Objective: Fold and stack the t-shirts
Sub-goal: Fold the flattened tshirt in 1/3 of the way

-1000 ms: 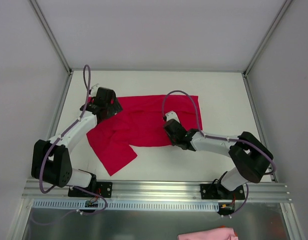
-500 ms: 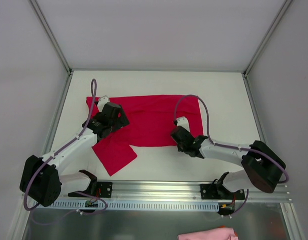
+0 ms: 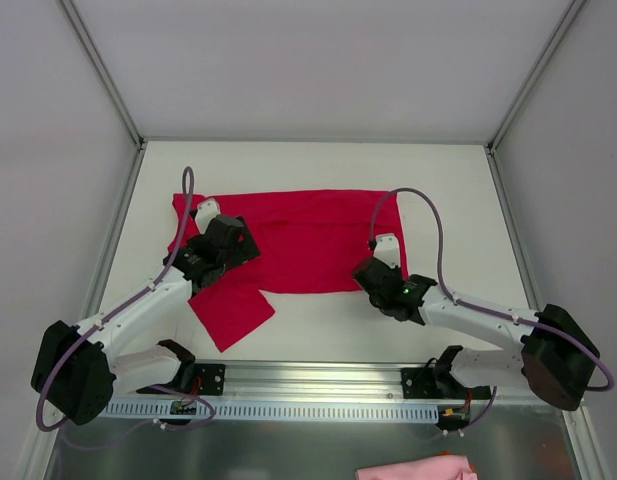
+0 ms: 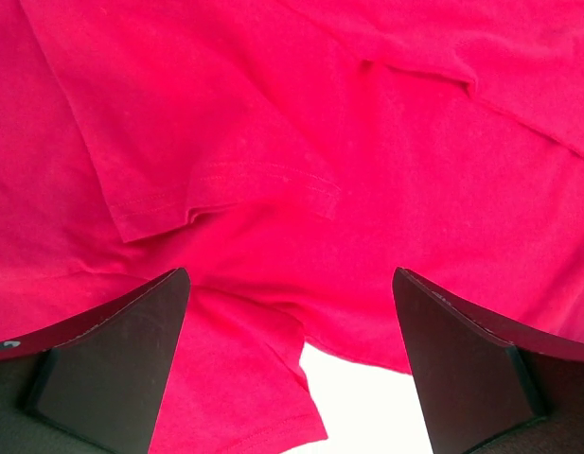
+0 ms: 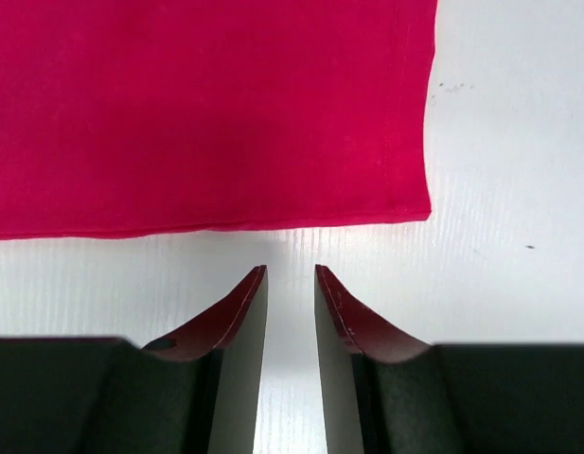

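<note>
One crimson t-shirt [image 3: 298, 240] is lying flat, rumpled; we are seeing left end effector [image 4: 290, 279] released, right end effector [image 5: 291, 274] narrowly parted, empty.

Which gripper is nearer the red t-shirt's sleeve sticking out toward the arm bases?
Left. The left gripper hovers over the shirt just beyond that sleeve; the right gripper is over bare table off its opposite near corner.

no readable text, labels or numbers
</note>
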`<state>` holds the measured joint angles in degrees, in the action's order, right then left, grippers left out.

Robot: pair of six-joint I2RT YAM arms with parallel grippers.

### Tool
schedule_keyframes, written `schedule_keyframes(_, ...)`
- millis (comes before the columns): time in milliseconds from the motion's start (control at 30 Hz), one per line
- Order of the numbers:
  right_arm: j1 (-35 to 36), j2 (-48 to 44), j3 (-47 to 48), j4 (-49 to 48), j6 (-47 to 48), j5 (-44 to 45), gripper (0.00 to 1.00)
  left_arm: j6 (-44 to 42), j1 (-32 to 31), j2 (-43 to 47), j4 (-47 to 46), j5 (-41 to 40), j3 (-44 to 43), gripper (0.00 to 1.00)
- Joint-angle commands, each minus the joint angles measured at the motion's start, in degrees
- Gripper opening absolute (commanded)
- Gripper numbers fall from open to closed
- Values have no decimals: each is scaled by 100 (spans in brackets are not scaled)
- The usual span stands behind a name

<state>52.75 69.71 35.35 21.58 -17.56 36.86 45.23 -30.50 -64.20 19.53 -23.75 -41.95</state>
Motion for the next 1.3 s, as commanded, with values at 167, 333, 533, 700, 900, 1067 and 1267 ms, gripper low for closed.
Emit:
schedule_keyframes(167, -63, 243, 745, -390, 595, 348, 30, 302, -526, 373, -282, -411, 521, 91)
schedule_keyframes(333, -458, 1052, 728, -1225, 780, -20, 29, 513, -834, 874, -169, -464, 978, 91)
schedule_keyframes(533, -546, 1747, 762, -1842, 877, -373, 32, 1179, -1352, 1401, 1103, -1166, 953, 90)
schedule_keyframes(700, -608, 1941, 868, -1912, 921, -416, 34, 2504, -2135, 1332, 2694, -1940, 575, 90)
schedule_keyframes(900, -608, 1748, 781, -2000, 939, -566, 35, 4077, -2644, 533, 4417, -2222, 319, 91)
schedule_keyframes(1067, -608, 1388, 569, -1992, 992, -601, 37, 4266, -2856, 531, 3931, -2082, 828, 90)
schedule_keyframes(1267, -617, 1115, 402, -1956, 1000, -540, 38, 4187, -2856, 910, 3575, -1862, 1216, 89)
